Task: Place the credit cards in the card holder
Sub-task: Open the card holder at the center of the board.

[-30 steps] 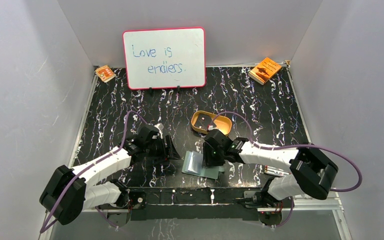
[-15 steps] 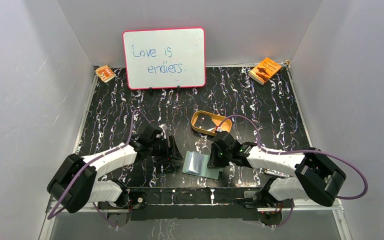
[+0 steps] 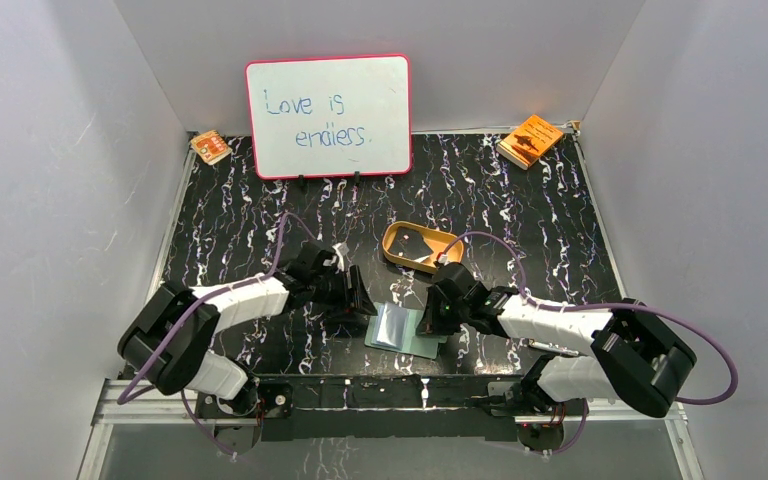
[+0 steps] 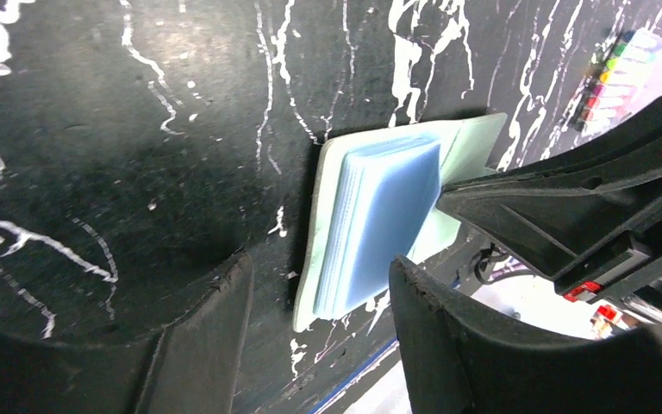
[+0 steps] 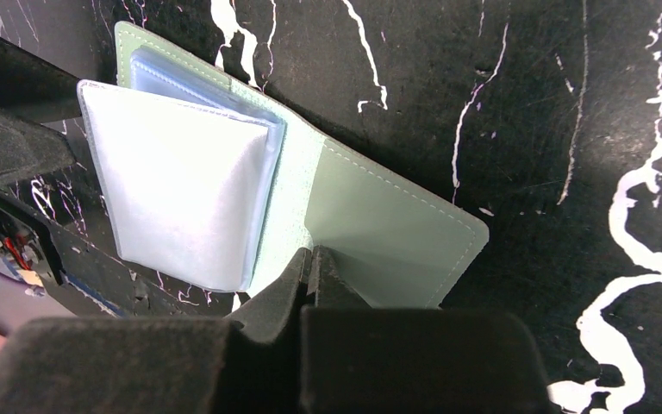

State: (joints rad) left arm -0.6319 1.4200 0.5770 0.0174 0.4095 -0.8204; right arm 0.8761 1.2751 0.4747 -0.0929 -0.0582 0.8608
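Observation:
The card holder (image 3: 398, 329) lies open on the black marbled table near its front edge, its pale blue pockets (image 5: 181, 190) raised off the sage-green cover (image 5: 388, 228). My right gripper (image 5: 313, 259) is shut, and its tips rest on the cover beside the fold, with nothing visible between them. In the top view this right gripper (image 3: 437, 318) sits over the holder's right half. My left gripper (image 4: 319, 341) is open and low over the table, with the holder's (image 4: 371, 220) left edge just ahead of its fingers. I see no credit cards for certain; dark shapes lie in the tan tray.
A tan-gold oval tray (image 3: 392, 247) stands just behind the holder. A whiteboard (image 3: 328, 115) stands at the back. Orange booklets lie in the back left corner (image 3: 210, 147) and the back right corner (image 3: 530, 140). A small colourful object (image 3: 548, 343) lies by the right arm.
My right gripper has closed and settled onto the holder's cover. My left arm has moved right, bringing its open gripper up to the holder's left edge.

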